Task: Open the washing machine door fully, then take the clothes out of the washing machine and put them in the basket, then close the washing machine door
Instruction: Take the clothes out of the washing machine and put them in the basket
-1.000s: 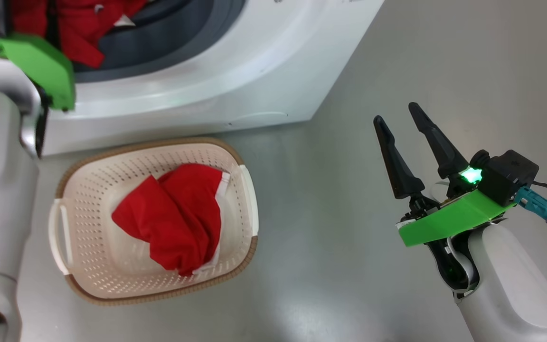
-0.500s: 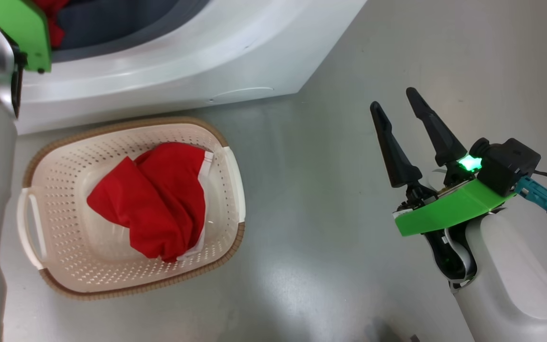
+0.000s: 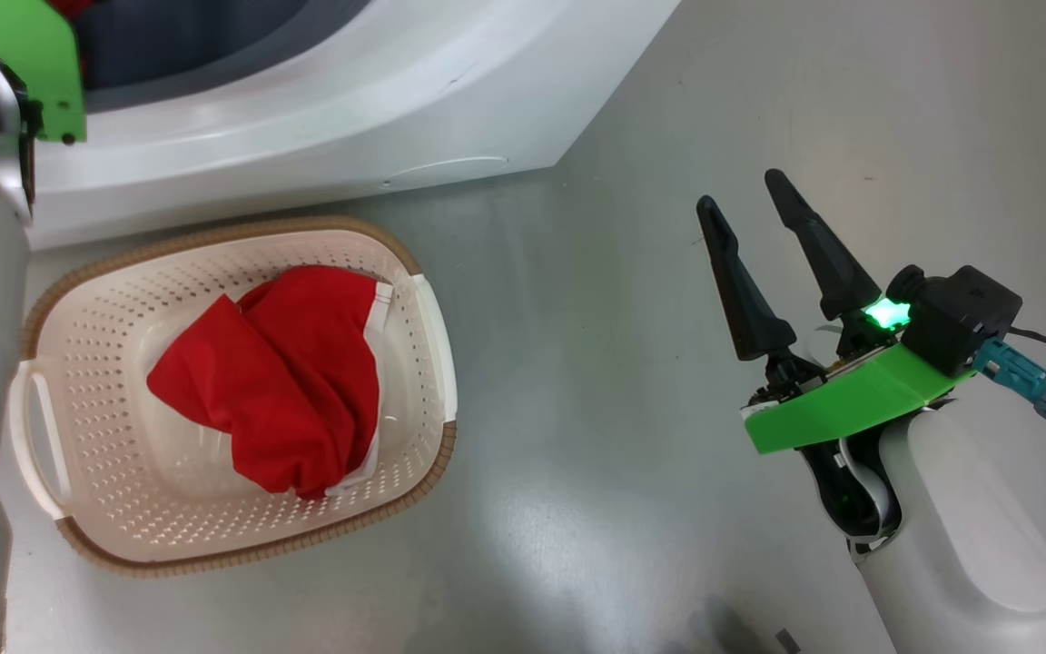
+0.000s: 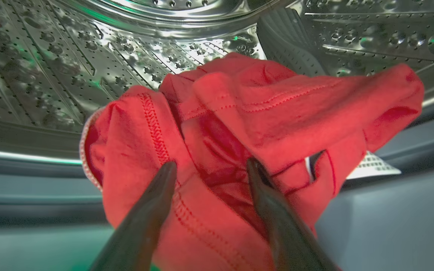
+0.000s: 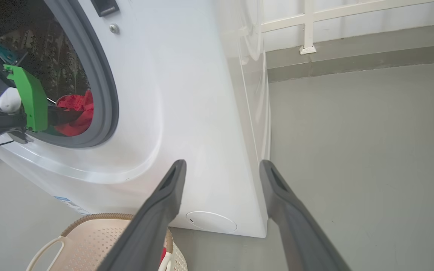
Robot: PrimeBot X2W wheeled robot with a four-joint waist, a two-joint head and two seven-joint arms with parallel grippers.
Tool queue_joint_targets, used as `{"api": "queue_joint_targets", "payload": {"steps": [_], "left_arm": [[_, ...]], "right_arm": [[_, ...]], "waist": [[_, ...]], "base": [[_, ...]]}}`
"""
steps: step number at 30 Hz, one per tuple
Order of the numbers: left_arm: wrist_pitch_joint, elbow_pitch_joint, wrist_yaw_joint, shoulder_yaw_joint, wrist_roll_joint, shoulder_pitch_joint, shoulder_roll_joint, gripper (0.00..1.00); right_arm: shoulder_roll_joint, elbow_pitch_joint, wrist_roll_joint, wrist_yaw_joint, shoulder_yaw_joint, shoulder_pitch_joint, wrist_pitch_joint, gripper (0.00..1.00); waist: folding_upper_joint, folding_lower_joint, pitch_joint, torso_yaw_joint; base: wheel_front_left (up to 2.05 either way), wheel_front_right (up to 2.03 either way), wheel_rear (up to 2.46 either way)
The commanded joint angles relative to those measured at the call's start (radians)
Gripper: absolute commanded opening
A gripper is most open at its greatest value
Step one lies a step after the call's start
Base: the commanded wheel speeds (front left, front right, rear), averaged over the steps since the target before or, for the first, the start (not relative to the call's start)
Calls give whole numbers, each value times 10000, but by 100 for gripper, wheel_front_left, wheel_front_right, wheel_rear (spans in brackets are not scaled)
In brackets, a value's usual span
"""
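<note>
My left gripper (image 4: 210, 165) is inside the washing machine (image 3: 350, 109), its fingers spread as wide as they go. A red garment (image 4: 239, 124) lies bunched on the lower slope of the perforated steel drum (image 4: 51, 56), spilling towards the grey-blue gasket (image 4: 32, 180) at the mouth. A fold of it sits between the two fingers, and both tips are against the cloth (nothing is pinched: the jaws stand apart with loose fabric in the gap). A patch of white shows under the garment's right side. In the head view that arm's green wrist plate (image 3: 28, 54) sits at the rim of the machine's opening.

My right gripper (image 3: 739, 191) hovers over the bare grey floor (image 3: 577, 363), well to the right of the basket (image 3: 105, 363). Its fingers are wide apart with nothing between them, and a green light glows at their base. Its own camera looks at the machine's front right corner, where the round white cap (image 5: 211, 221) sits low on the panel.

The basket stands on the floor just in front of the machine's front panel. A second red garment (image 3: 278, 381) with white trim lies crumpled in the middle of it, its trimmed edge near the right wall.
</note>
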Motion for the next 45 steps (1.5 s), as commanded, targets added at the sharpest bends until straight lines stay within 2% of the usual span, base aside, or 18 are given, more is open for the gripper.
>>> {"api": "queue_joint_targets", "payload": {"steps": [1,5,6,7,9,10,11,19,27,45], "left_arm": [[318,-10,-108,29,-115,-163,402,100],[749,102,-295,-30,-202,-123,357,100],[838,121,-355,-41,-229,-113,340,84],[838,121,-355,-41,-229,-113,340,84],[956,147,-454,-87,-249,-117,339,45],[988,156,-489,-104,-262,-117,338,31],[973,162,-527,-124,-272,-114,335,0],[413,141,-588,-284,-315,-85,176,0],[-577,114,-734,-341,-519,240,-129,0],[-2658,105,-1294,-133,-1302,1475,-860,0]], "right_arm": [[98,-193,-75,16,160,85,-48,100],[122,-191,-73,16,163,50,-48,100],[126,-188,-77,16,163,47,-48,100],[126,-188,-77,16,163,47,-48,100],[131,-173,-77,16,159,48,-48,100],[133,-161,-75,16,156,50,-48,100],[136,-146,-72,16,155,51,-48,100],[148,-36,-75,16,149,20,-48,100],[90,53,-73,16,142,195,-48,100],[-327,281,2,16,316,666,-48,100]], "waist": [[0,0,-20,-9],[0,0,-34,-20],[0,0,-43,-18],[0,0,-43,-18],[0,0,-59,-18],[0,0,-73,-16],[0,0,-90,-13],[0,0,-351,13],[0,0,-953,213],[0,0,-2508,979]], "base": [[0,0,0],[0,0,0],[0,0,0],[0,0,0],[0,0,0],[0,0,0],[0,0,0],[0,0,0],[0,0,0],[0,0,0]]}}
